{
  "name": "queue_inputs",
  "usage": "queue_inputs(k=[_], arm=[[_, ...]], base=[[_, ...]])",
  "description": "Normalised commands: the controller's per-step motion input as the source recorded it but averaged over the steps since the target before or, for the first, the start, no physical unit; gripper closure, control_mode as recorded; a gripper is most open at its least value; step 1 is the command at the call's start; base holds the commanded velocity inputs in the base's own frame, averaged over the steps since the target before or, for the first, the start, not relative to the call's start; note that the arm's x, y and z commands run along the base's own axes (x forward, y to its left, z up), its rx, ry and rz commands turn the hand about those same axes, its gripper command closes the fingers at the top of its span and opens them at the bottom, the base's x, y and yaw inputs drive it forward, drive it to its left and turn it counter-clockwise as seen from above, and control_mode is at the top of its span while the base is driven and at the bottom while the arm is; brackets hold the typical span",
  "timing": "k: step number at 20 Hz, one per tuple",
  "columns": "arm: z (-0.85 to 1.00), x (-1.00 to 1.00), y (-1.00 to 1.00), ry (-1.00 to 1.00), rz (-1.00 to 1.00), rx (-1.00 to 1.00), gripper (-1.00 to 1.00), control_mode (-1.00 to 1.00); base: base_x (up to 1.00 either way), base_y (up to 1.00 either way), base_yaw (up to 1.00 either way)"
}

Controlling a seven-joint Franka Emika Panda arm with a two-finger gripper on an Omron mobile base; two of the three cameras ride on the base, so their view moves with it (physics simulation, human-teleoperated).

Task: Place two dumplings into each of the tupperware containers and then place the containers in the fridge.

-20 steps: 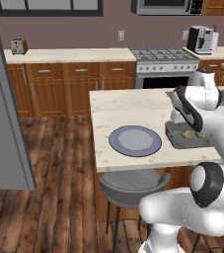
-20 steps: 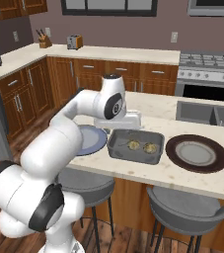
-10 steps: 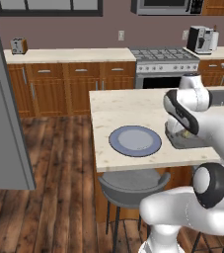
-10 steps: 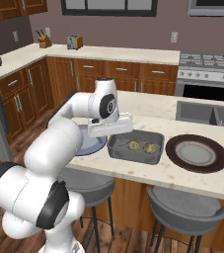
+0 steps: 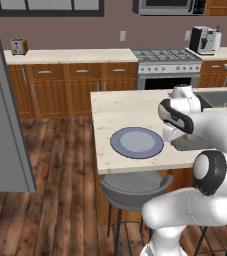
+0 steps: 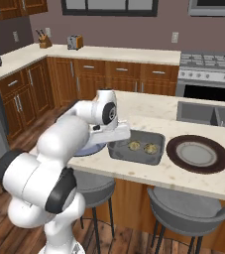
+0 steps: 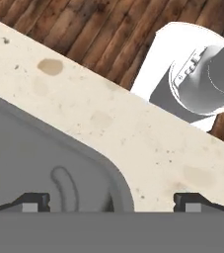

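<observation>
A smoky grey tupperware container sits on the island counter, and two tan dumplings lie side by side in it. My gripper is low at the container's left end, open. In the hand view the gripper straddles the container's rounded corner wall, with one fingertip over the inside and the other over the bare counter. In the left base view my arm covers most of the container. The fridge door stands at the far left.
A round blue-grey plate lies left of the container, and a dark brown plate lies to its right. A sink is set in the island behind it. Stools stand under the counter's front edge.
My hand has swung down from above the container's back left to its left corner rim, staying open. The dumplings and container have not moved.
</observation>
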Motion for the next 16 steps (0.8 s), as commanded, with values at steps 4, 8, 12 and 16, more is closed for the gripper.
queue_inputs(k=[4,8,12,16], arm=[[-0.52,0.66,0.0,-0.03,0.21,0.03,-1.0,-1.0],[-0.28,0.74,0.0,-0.05,0.29,0.01,-1.0,-1.0],[-0.24,0.21,-0.08,0.0,0.22,0.01,1.0,-1.0],[-0.16,0.0,-0.34,0.0,0.19,0.06,1.0,-1.0]], base=[[0.0,0.0,0.0],[0.0,0.0,0.0],[0.0,0.0,0.0],[0.0,0.0,0.0]])
